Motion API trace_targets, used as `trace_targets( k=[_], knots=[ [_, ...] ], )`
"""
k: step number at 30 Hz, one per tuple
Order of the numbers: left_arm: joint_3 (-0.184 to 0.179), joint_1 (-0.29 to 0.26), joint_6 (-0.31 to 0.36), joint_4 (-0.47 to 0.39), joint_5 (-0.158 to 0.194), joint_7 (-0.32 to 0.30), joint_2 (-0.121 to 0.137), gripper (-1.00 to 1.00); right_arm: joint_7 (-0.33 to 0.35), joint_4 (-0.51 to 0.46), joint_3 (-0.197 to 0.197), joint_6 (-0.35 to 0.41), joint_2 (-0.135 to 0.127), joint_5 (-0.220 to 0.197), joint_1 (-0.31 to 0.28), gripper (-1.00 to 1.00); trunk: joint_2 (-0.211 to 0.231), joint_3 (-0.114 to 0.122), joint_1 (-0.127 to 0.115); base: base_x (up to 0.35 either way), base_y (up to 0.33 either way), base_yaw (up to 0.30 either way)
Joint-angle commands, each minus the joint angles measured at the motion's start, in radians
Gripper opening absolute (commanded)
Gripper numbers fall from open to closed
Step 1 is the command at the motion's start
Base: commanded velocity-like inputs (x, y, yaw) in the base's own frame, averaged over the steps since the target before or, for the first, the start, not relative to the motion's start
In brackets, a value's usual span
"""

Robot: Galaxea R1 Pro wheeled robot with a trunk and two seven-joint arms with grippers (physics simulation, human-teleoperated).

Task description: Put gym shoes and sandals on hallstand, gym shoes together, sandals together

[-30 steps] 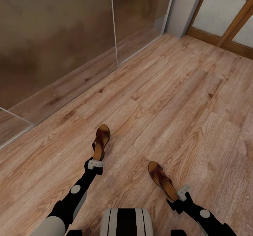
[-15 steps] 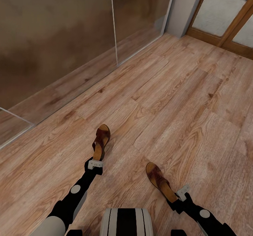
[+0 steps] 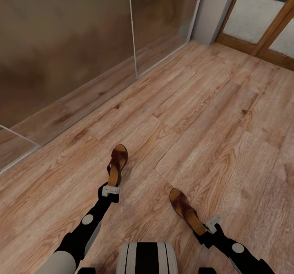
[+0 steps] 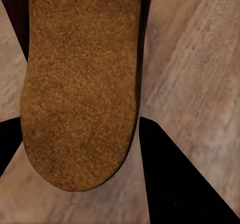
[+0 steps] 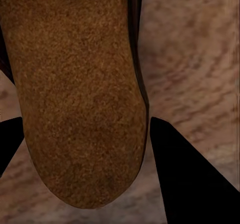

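at the lower right of the head view, the right-hand dark brown strappy leather sandal with a tan insole (image 3: 186, 211) has swung its toe a little toward the frame's left over the last second, while its heel stays at the right gripper (image 3: 206, 228); the camera itself has not shifted. i judge the gripper has nudged or begun to take up that sandal, so the pick-up is under way and nothing is yet on the rack. the right wrist view shows the tan heel (image 5: 75, 93) sitting between the two dark fingers (image 5: 185, 174), which look clenched on it, though contact is hard to confirm. the right arm reaches forward low over the light brown wood-plank floor (image 3: 204, 114)

a little further up, lower left of centre, the left gripper (image 3: 110, 191) is at the heel of the other brown sandal (image 3: 116, 164), unmoved, its fingers (image 4: 175, 184) flanking the tan insole (image 4: 80, 83), seemingly gripping it; that arm stretches straight ahead
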Motion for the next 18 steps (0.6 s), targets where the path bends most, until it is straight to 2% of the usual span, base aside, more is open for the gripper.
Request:
trace_targets(
  k=[1,13,18],
  knots=[
    [0.002,0.000,-0.003,0.000,-0.009,-0.002,0.000,-1.00,0.000,0.000,0.001,-0.004,-0.001,0.008,0.000,-1.00,0.000,0.003,-0.001,0.000,0.000,0.000],
    [0.003,0.000,-0.002,0.001,-0.003,0.002,0.003,-1.00,0.000,-0.001,0.001,-0.006,-0.001,0.007,0.000,-1.00,0.003,0.050,-0.006,0.000,0.000,0.000],
    [0.007,0.020,0.000,0.006,-0.004,0.005,0.007,-1.00,-0.003,-0.001,-0.006,-0.006,-0.002,0.007,0.000,-1.00,0.004,0.070,-0.008,0.000,0.000,0.000]
  ],
)
